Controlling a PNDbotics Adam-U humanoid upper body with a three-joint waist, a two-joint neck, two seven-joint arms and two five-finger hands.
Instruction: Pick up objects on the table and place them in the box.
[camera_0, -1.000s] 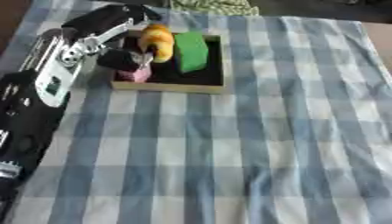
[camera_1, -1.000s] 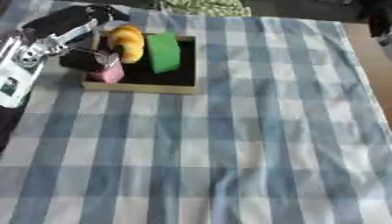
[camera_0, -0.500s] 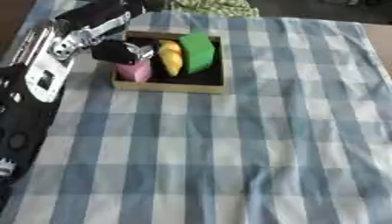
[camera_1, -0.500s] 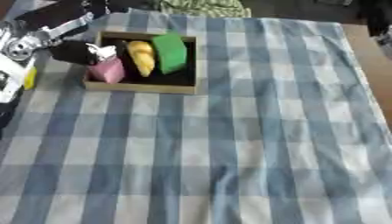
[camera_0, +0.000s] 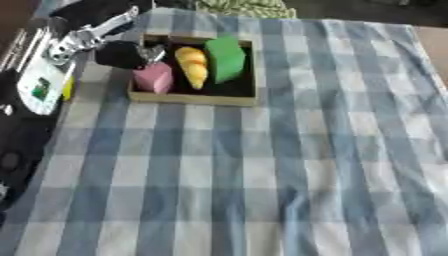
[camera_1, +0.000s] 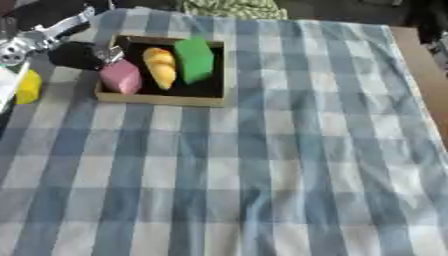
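We saw the box (camera_0: 194, 97) near the far left of the worktop (camera_0: 289, 165), which was covered by a blue and white checked cloth. Inside it sat a pink block (camera_0: 153, 78) at the left, a yellow twisted piece (camera_0: 193, 66) in the middle and a green block (camera_0: 226, 58) leaning at the right. The left hand (camera_0: 122, 54) hung at the box's left rim, just beside the pink block; its fingers stood open. A green patterned cloth (camera_0: 243, 7) lay beyond the box.
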